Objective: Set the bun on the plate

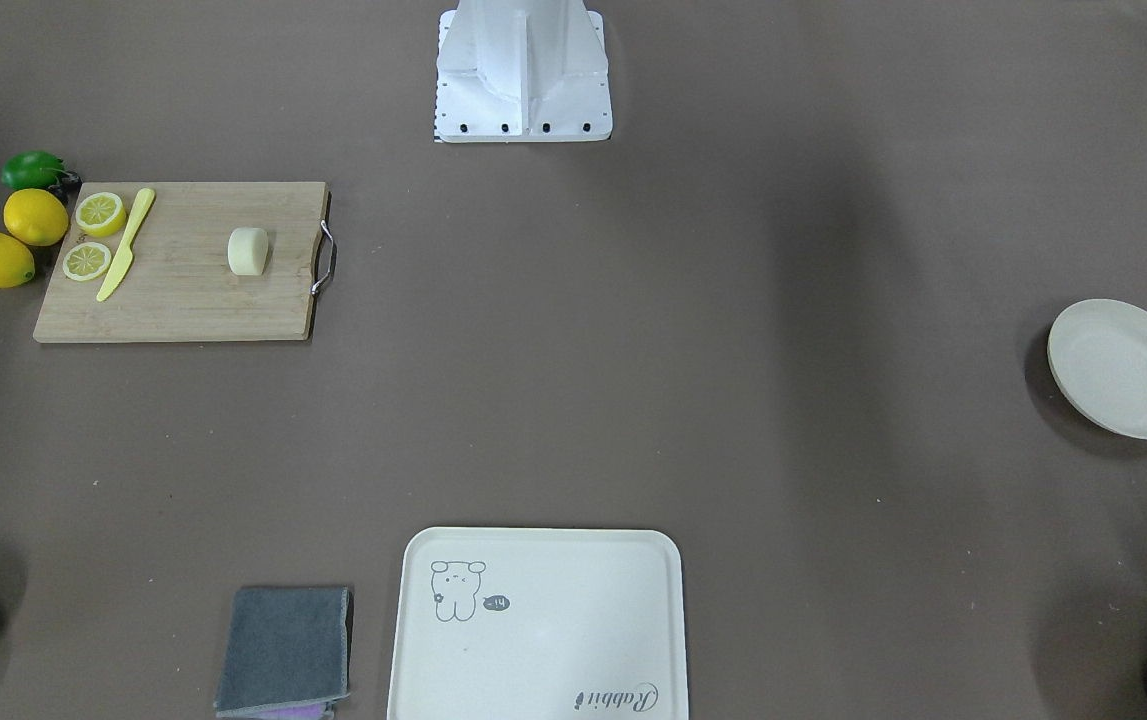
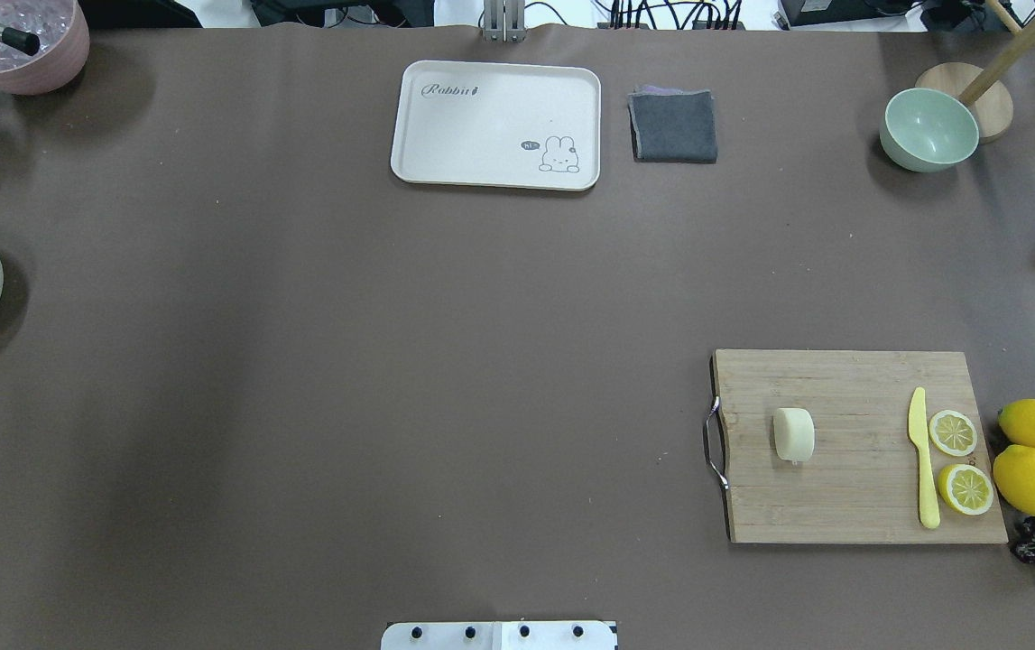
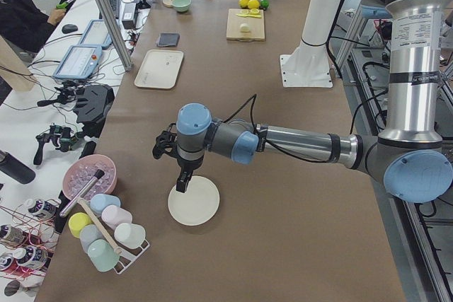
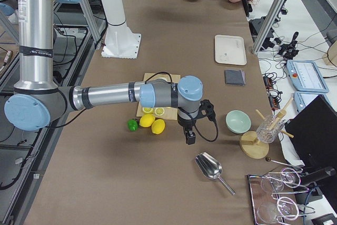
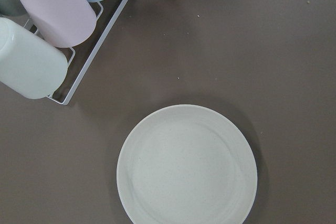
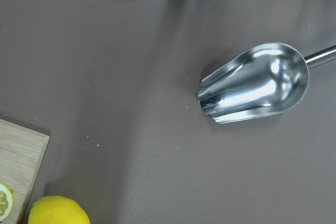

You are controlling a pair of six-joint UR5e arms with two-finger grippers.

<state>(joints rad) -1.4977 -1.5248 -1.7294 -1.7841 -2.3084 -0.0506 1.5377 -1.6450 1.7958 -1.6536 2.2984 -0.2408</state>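
The bun [image 2: 794, 434] looks light and soft, so pinch its middle gently; whether the left gripper [image 3: 182, 182] or right gripper [image 4: 189, 138] is open, I cannot tell.

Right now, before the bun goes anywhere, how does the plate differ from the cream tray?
The plate is round; the tray is rectangular with rounded corners. The plate is plain; the tray carries a small animal drawing and the word Rabbit. The plate lies far out on the robot's left; the tray lies centred, on the side opposite the robot. Both are cream, shallow and hold nothing.
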